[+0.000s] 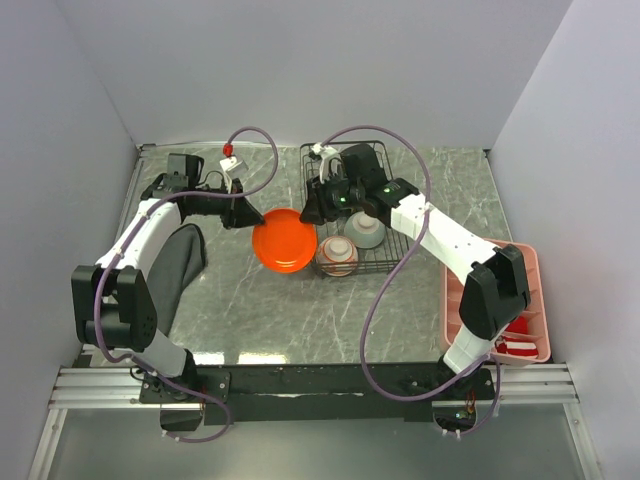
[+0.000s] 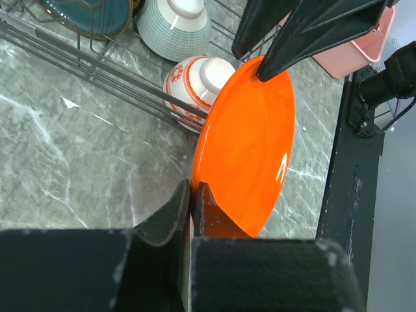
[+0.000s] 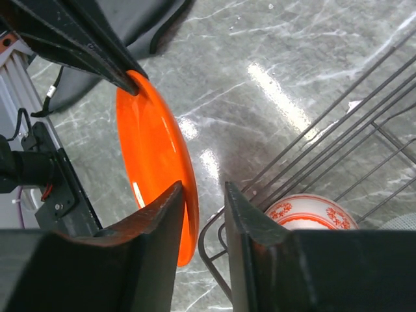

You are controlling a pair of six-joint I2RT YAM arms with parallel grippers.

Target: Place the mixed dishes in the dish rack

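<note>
A glossy orange plate (image 1: 284, 240) hangs on edge just left of the black wire dish rack (image 1: 372, 270). My left gripper (image 1: 243, 213) is shut on the plate's left rim, shown close in the left wrist view (image 2: 194, 195). My right gripper (image 1: 311, 207) is open, its jaws straddling the opposite rim of the plate (image 3: 156, 149) without closing on it. In the rack (image 2: 97, 62) an upturned red floral bowl (image 2: 195, 84) sits beside a pale mint-green bowl (image 2: 175, 26) and a teal dish (image 2: 91, 13).
A black cloth (image 1: 178, 262) lies on the marble table at the left. A pink compartment tray (image 1: 536, 270) stands at the right edge. The rack's near corner wire (image 3: 221, 260) is right beside my right gripper's fingers.
</note>
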